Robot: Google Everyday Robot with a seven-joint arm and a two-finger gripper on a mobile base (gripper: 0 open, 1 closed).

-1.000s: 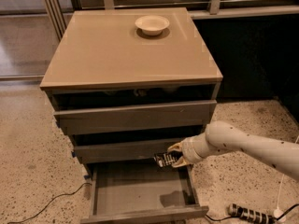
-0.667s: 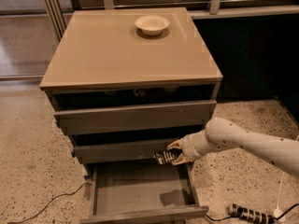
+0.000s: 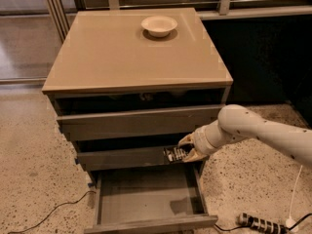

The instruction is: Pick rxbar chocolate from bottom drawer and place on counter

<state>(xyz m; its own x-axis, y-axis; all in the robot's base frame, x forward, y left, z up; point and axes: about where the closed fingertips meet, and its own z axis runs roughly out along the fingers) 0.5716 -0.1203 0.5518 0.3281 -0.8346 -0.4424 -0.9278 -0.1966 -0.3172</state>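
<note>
Floor: speckled, light; surrounds the cabinet on the left, near and right sides.

Counter: glossy tan slab on top of the drawer cabinet. A cream bowl sits upright on it, toward the far edge and slightly right of centre.

Bottom drawer: pulled out toward the near side, with its grey inner floor exposed. Nothing can be seen lying on that floor. The two drawers above it are pushed further in.

Arm: white; enters from the right and reaches left toward the cabinet front.

Gripper: at the right end of the middle drawer front, above the far right part of the open bottom drawer. One finger is above and one below the bar, closed on it.

Rxbar chocolate: dark wrapper with pale lettering, held between the fingers and sticking out to the left of them. It is off the drawer floor and level with the middle drawer front.

Power strip: on the floor, near right, with a cable attached. A thin cable runs across the floor, near left.
</note>
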